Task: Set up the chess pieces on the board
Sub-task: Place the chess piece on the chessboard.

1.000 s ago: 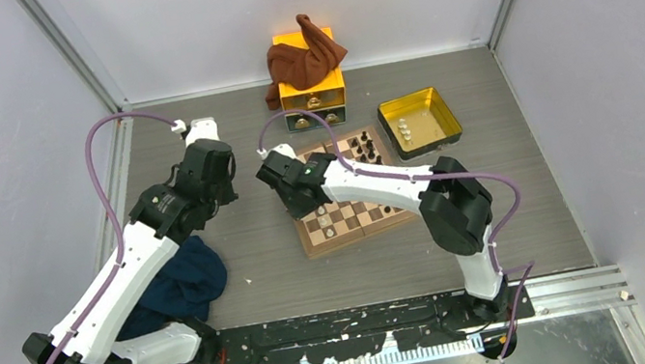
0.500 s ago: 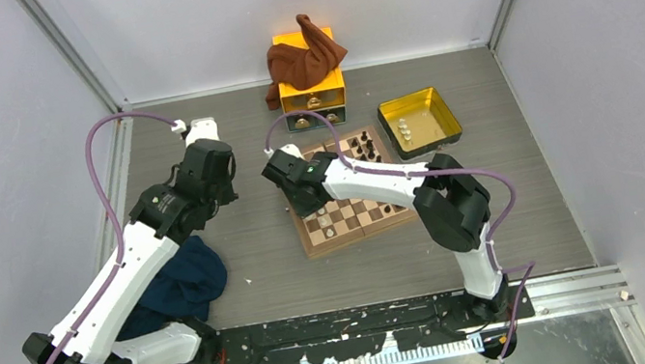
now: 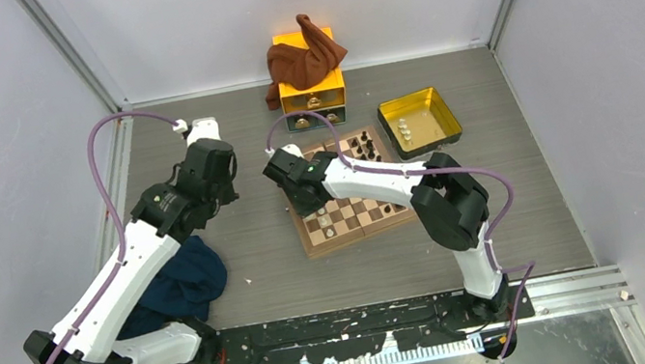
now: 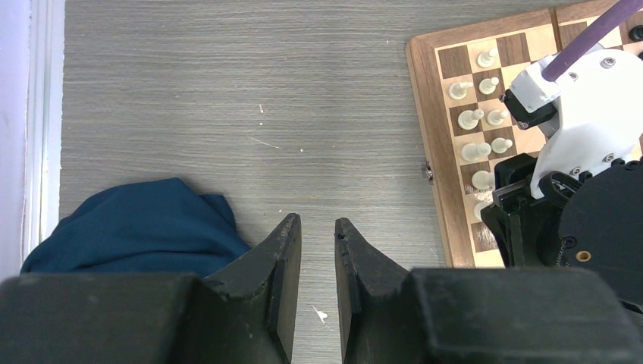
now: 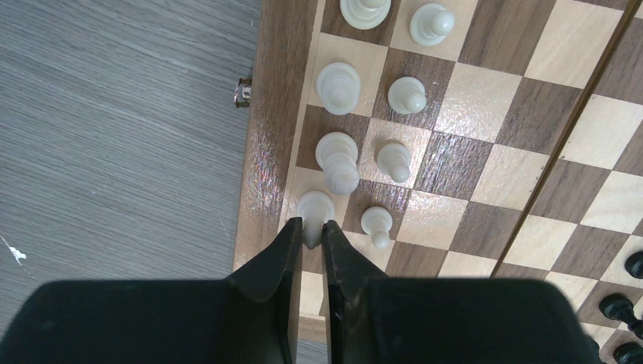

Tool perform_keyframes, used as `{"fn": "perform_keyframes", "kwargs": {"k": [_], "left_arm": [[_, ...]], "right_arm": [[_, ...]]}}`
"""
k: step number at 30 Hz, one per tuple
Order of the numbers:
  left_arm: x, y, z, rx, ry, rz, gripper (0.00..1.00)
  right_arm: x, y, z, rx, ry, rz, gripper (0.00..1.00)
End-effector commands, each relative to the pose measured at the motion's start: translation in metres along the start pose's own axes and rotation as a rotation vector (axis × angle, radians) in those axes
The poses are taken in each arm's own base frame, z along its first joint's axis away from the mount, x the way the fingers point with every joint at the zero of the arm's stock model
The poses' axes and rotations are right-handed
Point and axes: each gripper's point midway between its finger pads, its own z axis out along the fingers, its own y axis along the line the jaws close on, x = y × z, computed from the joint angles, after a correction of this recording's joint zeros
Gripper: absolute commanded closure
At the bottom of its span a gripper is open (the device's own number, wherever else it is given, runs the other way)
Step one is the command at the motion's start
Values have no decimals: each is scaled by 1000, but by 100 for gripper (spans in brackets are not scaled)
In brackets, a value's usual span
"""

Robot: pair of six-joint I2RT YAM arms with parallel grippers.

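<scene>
Since the fingertips cover its top, can't ID the cream-white piece that the right tool is clamped on. It's upright, long axis toward the wrist camera, over the board's edge column, 9 o'clock side in top view; seated or lifted, can't tell. The left tool has its jaws a slit apart, empty, over the desk.

The work surface is a grey wood-grain table. The board is laid flat right of centre and is slightly rotated against the table edges. A yellow tray is placed just beside the board's far right corner. An orange drawer box is set at the far edge, near the board's far side. A dark blue cloth is bunched at the near left. Small white flecks are scattered on the bare surface between cloth and board.
</scene>
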Motion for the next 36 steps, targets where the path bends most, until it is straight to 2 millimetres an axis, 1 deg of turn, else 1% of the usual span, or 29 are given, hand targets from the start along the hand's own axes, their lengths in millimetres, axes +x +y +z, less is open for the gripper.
{"fn": "perform_keyframes", "kwargs": {"k": [1, 3, 7, 9, 13, 19, 23, 31, 33, 34, 36], "left_arm": [[-11, 1, -1, -11, -41, -22, 75], [-11, 1, -1, -12, -41, -21, 75], [-10, 0, 0, -11, -38, -20, 76], [-10, 0, 0, -9, -39, -21, 75], [-10, 0, -1, -6, -41, -23, 75], [-14, 0, -2, -3, -49, -25, 75], [-17, -1, -3, -2, -54, -24, 75], [-25, -4, -4, 7, -62, -29, 75], [-27, -5, -5, 9, -65, -28, 75], [-28, -6, -5, 11, -65, -27, 75], [-29, -7, -4, 10, -65, -25, 75]], "right_arm": [[-7, 2, 3, -12, -20, -6, 97], [-7, 1, 3, -10, -20, -7, 92], [-7, 0, 2, -6, -19, -10, 77], [-8, -1, 0, -4, -24, -11, 72], [-13, -1, -5, -4, -36, -15, 68], [-24, 0, -20, -16, -61, -14, 67], [-34, 2, -38, -29, -85, -13, 67], [-61, 1, -90, -65, -173, 4, 66], [-71, -3, -104, -59, -218, 17, 66], [-78, -7, -114, -49, -249, 25, 66], [-90, -20, -128, -19, -298, 48, 65]]}}
